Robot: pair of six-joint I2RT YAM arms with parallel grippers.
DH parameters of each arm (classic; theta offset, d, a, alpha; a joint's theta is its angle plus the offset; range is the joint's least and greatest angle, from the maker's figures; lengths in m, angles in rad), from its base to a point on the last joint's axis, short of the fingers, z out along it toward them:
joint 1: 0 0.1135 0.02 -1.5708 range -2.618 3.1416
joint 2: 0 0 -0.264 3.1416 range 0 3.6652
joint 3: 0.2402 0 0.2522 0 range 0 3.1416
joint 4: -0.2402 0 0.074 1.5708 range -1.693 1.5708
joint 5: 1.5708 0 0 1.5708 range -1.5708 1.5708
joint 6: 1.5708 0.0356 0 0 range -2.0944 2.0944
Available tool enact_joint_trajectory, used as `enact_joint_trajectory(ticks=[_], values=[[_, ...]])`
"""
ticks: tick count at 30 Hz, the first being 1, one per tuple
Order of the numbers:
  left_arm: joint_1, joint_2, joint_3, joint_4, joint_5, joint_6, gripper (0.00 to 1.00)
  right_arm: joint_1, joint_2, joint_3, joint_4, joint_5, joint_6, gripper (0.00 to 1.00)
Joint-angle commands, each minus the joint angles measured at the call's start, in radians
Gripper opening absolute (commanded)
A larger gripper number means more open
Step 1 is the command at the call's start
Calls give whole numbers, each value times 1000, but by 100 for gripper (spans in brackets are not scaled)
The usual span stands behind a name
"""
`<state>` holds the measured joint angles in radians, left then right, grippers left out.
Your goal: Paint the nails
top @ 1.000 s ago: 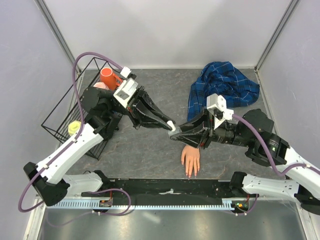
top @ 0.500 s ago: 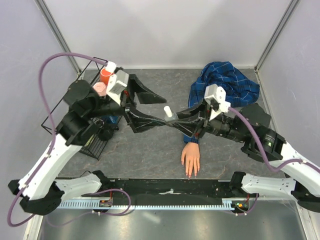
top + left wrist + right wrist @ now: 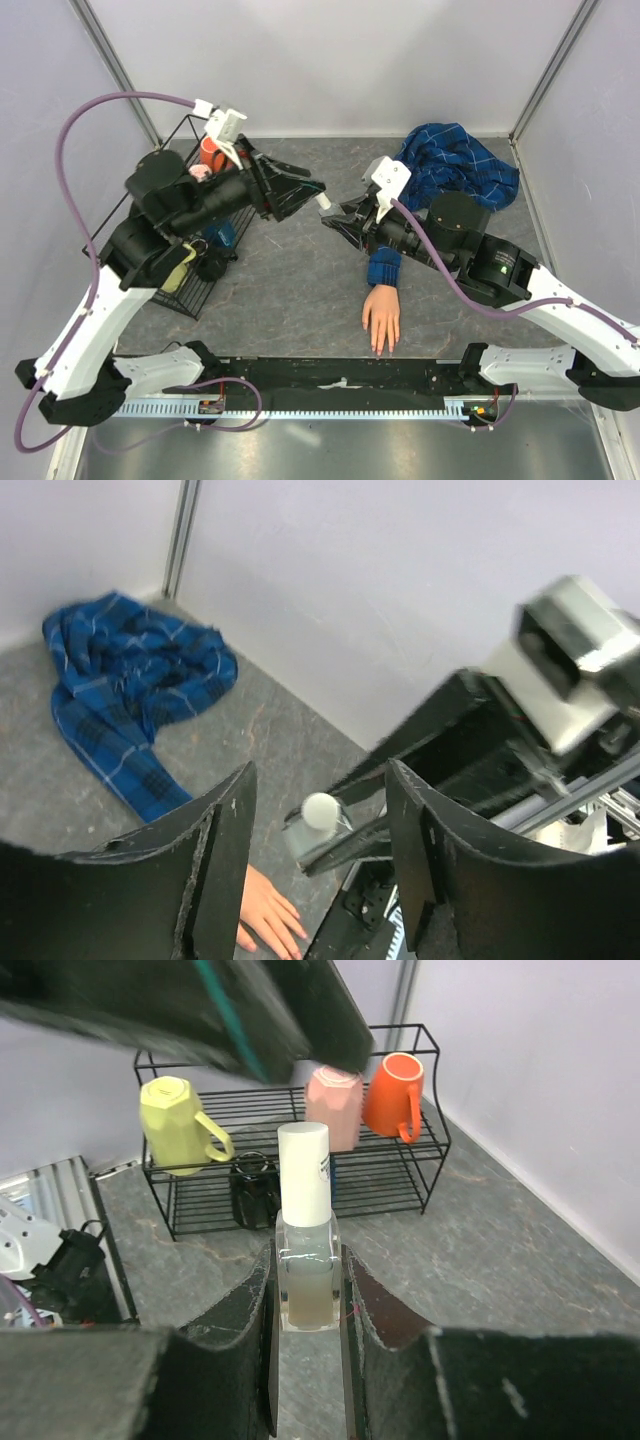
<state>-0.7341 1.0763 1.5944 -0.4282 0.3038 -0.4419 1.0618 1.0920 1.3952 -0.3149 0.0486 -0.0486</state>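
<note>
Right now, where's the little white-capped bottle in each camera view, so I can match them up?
Top external: the bottle is just left of centre, between the two arms' tips.
Left wrist: the bottle is at lower centre, framed by the left claw.
Right wrist: the bottle is dead centre, upright, with the mug rack behind.
Shared landmark: the right claw clamped on its glass body, in all three views.

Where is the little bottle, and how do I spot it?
Find the grey table. Above its middle, the right gripper pinches the bottle. Unlike the coloured mugs behind it, it is clear with a tall white cap.
</note>
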Motion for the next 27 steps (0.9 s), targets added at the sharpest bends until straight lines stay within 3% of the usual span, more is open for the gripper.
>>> enact_joint_trajectory(ticks=[1, 6, 14, 18, 20, 21, 23, 27], values=[[2, 45, 36, -38, -26, -80, 59, -3, -4, 47, 30, 66, -23, 0], [1, 59, 35, -47, -8, -87, 58, -5, 0, 44, 25, 88, -20, 0], [1, 57, 13, -46, 23, -100, 42, -3, 2, 44, 33, 105, -11, 0], [1, 71, 4, -20, 102, -103, 28, -3, -3, 42, 54, 100, 4, 0], [1, 82, -4, 2, 161, -100, 23, -3, -7, 41, 59, 97, 9, 0], [1, 85, -8, 9, 181, -97, 11, -2, -9, 38, 65, 94, 13, 0], [1, 83, -40, 67, 268, -74, 2, -3, -21, 28, 66, 86, 18, 0], [1, 62, -157, 316, 611, 8, 2, -3, -61, 7, 71, 15, 46, 0]])
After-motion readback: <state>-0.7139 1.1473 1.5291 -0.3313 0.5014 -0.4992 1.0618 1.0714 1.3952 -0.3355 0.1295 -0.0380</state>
